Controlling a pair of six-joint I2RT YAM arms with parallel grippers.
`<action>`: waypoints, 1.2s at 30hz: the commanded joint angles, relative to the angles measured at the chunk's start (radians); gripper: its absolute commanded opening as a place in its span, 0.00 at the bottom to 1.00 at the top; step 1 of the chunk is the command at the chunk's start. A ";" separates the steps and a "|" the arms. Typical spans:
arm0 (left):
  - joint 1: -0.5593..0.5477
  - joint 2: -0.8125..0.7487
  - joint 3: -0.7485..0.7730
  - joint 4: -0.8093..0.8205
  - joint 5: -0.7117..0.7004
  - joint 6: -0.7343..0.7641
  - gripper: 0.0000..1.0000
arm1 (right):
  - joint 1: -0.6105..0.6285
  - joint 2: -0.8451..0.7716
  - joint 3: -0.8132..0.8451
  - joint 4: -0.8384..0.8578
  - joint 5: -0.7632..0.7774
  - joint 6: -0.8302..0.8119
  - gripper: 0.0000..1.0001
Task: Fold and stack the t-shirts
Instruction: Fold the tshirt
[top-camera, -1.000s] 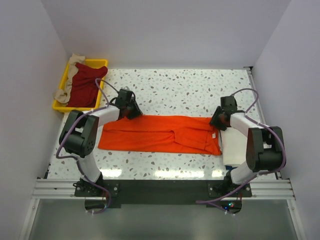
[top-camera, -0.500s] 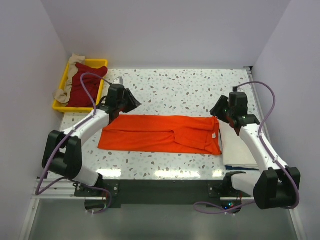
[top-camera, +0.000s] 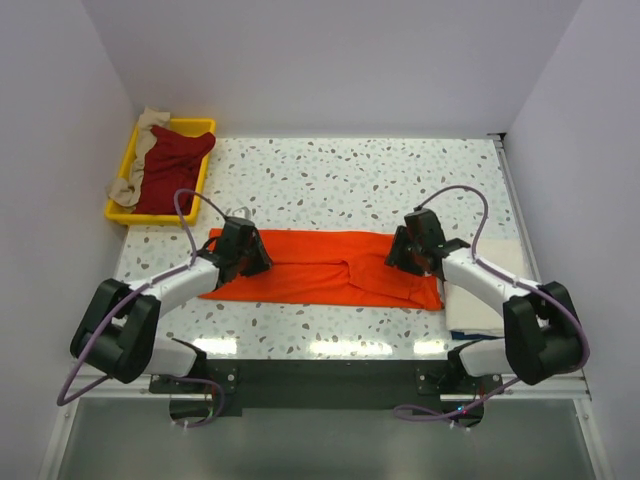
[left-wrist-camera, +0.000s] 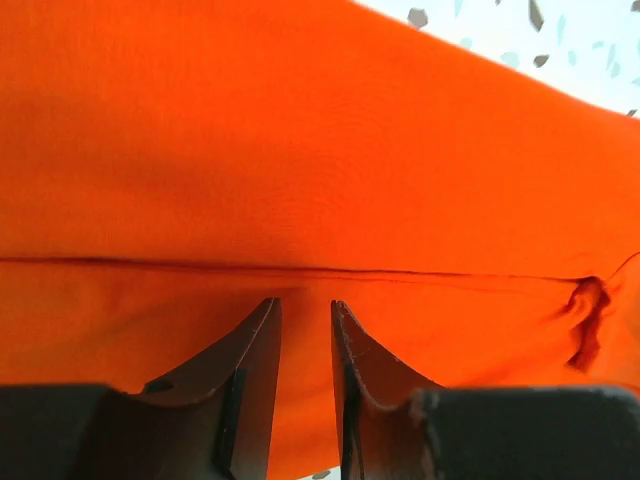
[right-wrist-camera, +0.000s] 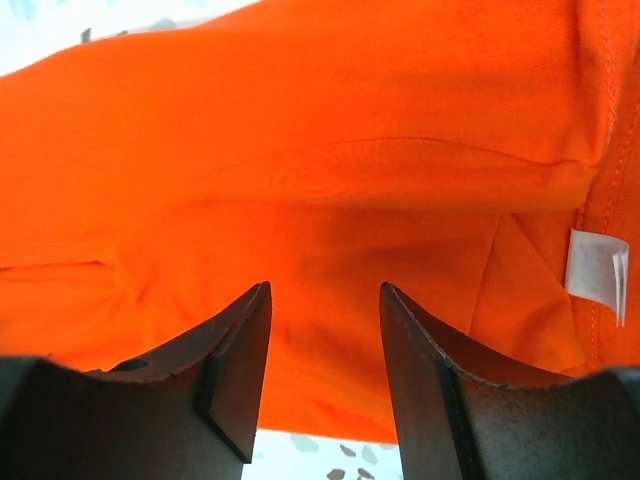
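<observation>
The orange t-shirt (top-camera: 320, 268) lay flat across the table (top-camera: 350, 170), folded into one long band with a fold line along it. The left gripper (left-wrist-camera: 305, 305) hung over it, fingers narrowly parted and pinching nothing. The right gripper (right-wrist-camera: 322, 290) was parted wider, also empty. Only the right wrist view caught the white tag (right-wrist-camera: 597, 272); only the overhead view showed the dark red shirt (top-camera: 172, 165) in the yellow tray (top-camera: 195, 124).

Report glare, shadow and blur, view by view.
Top external: sharp, glare strips on the table at its near edge. Left wrist: orange t-shirt fills the frame, table corner blown out. Right wrist: shadow on the shirt above the fingers; white tag fairly sharp.
</observation>
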 joint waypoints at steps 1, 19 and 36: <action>-0.028 -0.029 -0.035 0.068 -0.051 0.025 0.31 | 0.011 0.042 -0.001 0.082 0.046 0.028 0.51; -0.171 0.016 -0.103 0.081 -0.147 -0.129 0.30 | 0.009 0.563 0.527 -0.061 0.075 -0.093 0.50; -0.447 0.167 0.032 0.245 -0.031 -0.388 0.33 | 0.012 1.288 1.580 -0.341 -0.125 -0.210 0.52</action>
